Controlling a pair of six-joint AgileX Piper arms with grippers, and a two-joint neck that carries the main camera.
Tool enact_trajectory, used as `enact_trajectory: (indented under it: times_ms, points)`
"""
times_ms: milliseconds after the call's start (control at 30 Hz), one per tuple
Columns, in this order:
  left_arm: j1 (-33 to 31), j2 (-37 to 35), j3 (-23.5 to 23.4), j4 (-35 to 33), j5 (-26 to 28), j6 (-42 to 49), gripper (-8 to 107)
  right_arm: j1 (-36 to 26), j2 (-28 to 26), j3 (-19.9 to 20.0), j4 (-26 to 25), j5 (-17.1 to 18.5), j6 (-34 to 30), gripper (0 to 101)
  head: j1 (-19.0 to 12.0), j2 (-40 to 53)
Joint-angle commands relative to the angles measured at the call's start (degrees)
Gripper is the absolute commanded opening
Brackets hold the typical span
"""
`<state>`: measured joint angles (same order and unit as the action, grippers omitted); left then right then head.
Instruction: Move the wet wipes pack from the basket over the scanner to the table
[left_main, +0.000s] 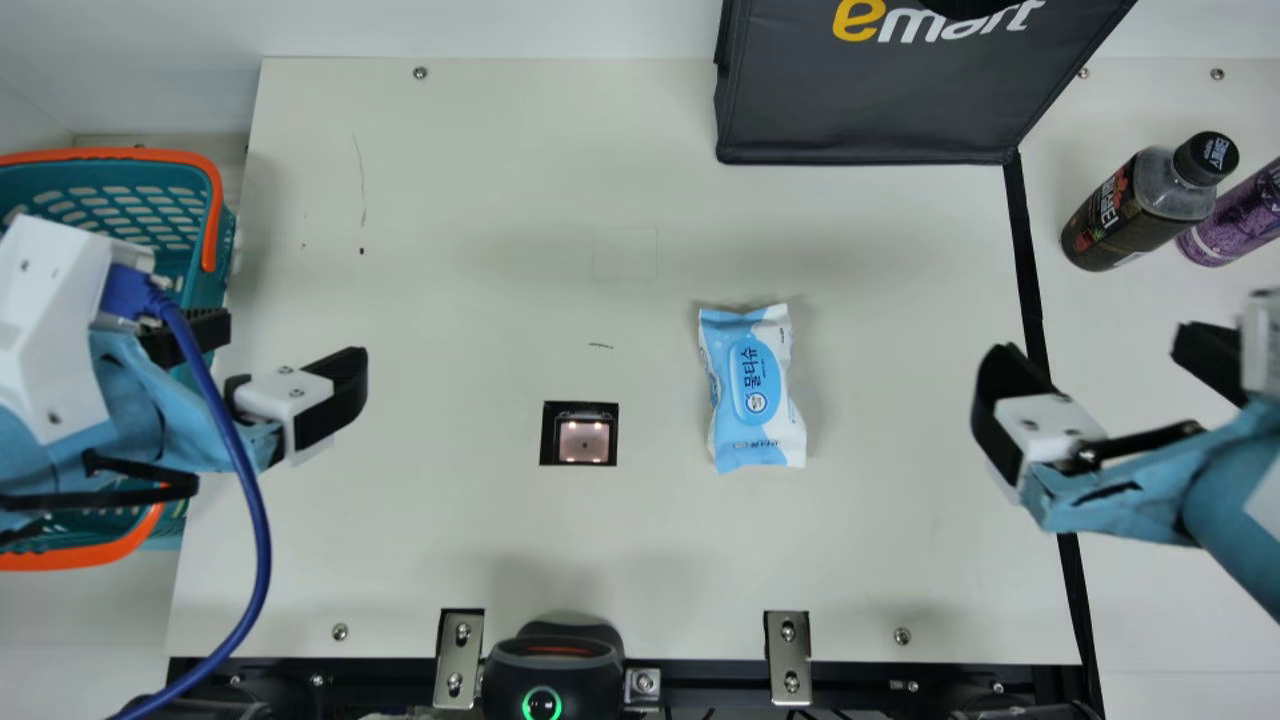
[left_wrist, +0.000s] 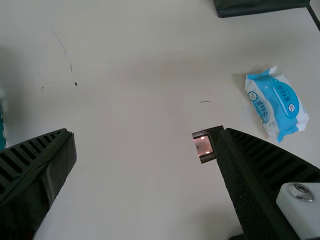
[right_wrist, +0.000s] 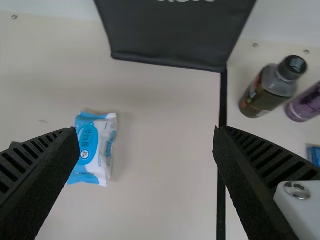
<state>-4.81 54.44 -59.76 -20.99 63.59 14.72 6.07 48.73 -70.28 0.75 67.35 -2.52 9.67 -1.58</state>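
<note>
Tabletop: cream, spanning the middle of the main view; it bears the wipes, and the course of the task so far reads across it from left edge to right half.
Bag: dark, at the tabletop's far edge, toward the far right corner (left_main: 880, 100).
Basket: teal with orange handles, beside the left edge (left_main: 120, 180); the starting place named by the task.
Left gripper: released, fingers spread with nothing between them (left_wrist: 147, 132); over the left edge, next to the basket.
Right gripper: likewise spread and unladen (right_wrist: 145, 130); above the right edge.
Bottles: one dark (left_main: 1135, 205), one purple (left_main: 1235, 215), beyond the right edge.
Wet wipes pack (left_main: 755, 390): lying on the tabletop, right of its centre, well apart from both grippers. The placing step appears complete; the next move calls for the right gripper to grasp the pack.
Scanner: dark square with a lit window, near the tabletop's centre, left of the pack (left_main: 580, 433); its part in the transfer is judged finished.
</note>
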Motion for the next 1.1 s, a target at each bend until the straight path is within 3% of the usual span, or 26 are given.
enact_trajectory:
  times_ms: [0, 200, 367, 767, 1067]
  points:
    - [0.00, 0.00, 0.00, 0.00, 0.00, 0.00, 90, 1.83, 1.77, -0.03, 0.46, 0.02, -0.74, 95, -1.75, 0.00]
    - [0.00, 0.00, 0.00, 0.00, 0.00, 0.00, 90, 7.15, 6.48, 0.44, 1.39, -0.79, -1.14, 95, -1.75, 0.00]
    - [0.00, 0.00, 0.00, 0.00, 0.00, 0.00, 90, 12.10, 10.63, 1.44, 0.53, -2.15, 2.91, 95, -1.75, 0.00]
    - [0.00, 0.00, 0.00, 0.00, 0.00, 0.00, 90, 25.35, 22.77, 2.83, -8.16, -6.56, 26.75, 95, -1.75, 0.00]
    - [0.00, 0.00, 0.00, 0.00, 0.00, 0.00, 90, 30.56, 30.91, 3.84, -12.43, -8.44, 41.41, 95, -1.75, 0.00]
